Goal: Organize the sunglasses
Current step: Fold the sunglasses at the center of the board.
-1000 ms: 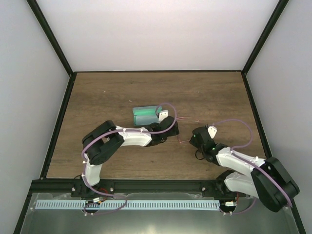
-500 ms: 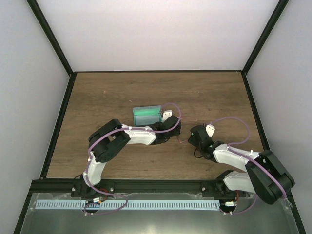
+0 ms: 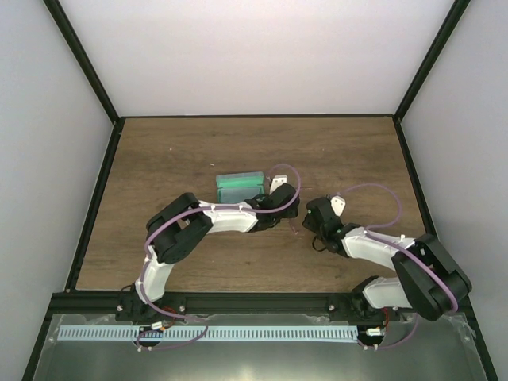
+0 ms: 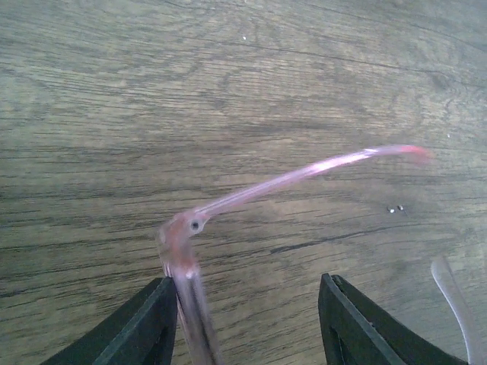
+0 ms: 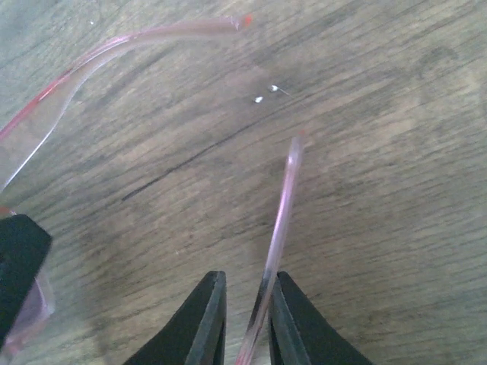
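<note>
One sunglasses temple (image 5: 280,209) sits between the closing right jaws; left jaws gape around the frame (image 4: 188,274).

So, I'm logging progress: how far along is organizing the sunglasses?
Nothing looks finished. The right gripper is closing around one temple of the pink sunglasses; the left gripper is open at the hinge. Folding them and reaching the green case likely remain.

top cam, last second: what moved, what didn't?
The arms closed in on each other. The left gripper slid right and the right gripper slid left and slightly away from the bases, so the gap between them narrowed. The right one is still closing around a pink temple of the sunglasses. The green case stayed put.
</note>
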Available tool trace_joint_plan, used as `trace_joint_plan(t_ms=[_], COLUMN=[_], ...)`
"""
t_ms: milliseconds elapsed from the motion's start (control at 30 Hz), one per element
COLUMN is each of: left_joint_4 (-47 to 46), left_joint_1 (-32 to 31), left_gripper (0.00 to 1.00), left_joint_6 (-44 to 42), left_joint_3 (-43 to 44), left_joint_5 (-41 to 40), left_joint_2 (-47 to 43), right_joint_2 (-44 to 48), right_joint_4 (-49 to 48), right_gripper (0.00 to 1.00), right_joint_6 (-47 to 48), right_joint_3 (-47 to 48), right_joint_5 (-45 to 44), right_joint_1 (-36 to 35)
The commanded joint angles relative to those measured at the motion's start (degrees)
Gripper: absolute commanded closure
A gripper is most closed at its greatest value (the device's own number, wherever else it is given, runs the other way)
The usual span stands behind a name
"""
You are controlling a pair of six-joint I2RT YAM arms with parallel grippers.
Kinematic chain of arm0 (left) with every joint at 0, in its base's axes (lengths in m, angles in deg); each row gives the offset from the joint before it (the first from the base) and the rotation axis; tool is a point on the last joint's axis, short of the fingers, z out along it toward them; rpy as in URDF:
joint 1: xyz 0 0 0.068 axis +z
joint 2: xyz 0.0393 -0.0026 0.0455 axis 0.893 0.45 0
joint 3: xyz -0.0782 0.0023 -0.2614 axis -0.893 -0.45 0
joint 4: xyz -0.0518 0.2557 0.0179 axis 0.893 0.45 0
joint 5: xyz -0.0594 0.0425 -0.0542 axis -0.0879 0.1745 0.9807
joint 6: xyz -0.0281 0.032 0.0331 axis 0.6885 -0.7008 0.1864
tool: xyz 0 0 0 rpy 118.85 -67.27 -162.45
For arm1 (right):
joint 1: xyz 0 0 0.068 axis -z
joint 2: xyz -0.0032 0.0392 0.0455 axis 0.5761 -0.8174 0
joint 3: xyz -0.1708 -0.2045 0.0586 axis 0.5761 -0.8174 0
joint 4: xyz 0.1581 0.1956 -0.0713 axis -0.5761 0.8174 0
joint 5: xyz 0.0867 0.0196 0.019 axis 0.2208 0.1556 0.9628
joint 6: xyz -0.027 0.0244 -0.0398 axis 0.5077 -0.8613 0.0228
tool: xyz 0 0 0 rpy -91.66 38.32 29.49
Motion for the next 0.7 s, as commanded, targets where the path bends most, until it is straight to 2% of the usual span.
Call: trace_joint_plan(t_ms=[0, 167, 333, 533, 667], left_joint_4=[1.2, 1.5, 1.5, 0.5, -0.4], left_joint_1=[0.6, 1.6, 2.4, 2.9, 3.4], left_gripper=[0.46, 0.45, 0.44, 0.41, 0.39], left_joint_6=[-2.7, -4.0, -5.8, -8.3, -9.0], left_joint_3=[2.3, 3.4, 4.5, 6.2, 6.5], left_joint_5=[1.5, 3.2, 5.5, 10.9, 13.4], left_joint_2=[2.3, 3.1, 3.7, 5.1, 5.6], right_joint_2=[-1.6, -3.9, -6.2, -8.8, -10.3], right_joint_4=[-1.4, -1.9, -4.6, -10.8, -13.6], right_gripper=[0.88, 0.9, 0.9, 0.86, 0.76], right_joint_6=[2.8, 4.9, 9.0, 14.0, 17.0], right_joint_3=[2.7, 4.0, 4.9, 4.6, 4.7], right_joint_5=[-0.3, -0.5, 3.5, 11.2, 15.6], right_joint_1=[0.2, 0.2, 0.2, 0.2, 0.2])
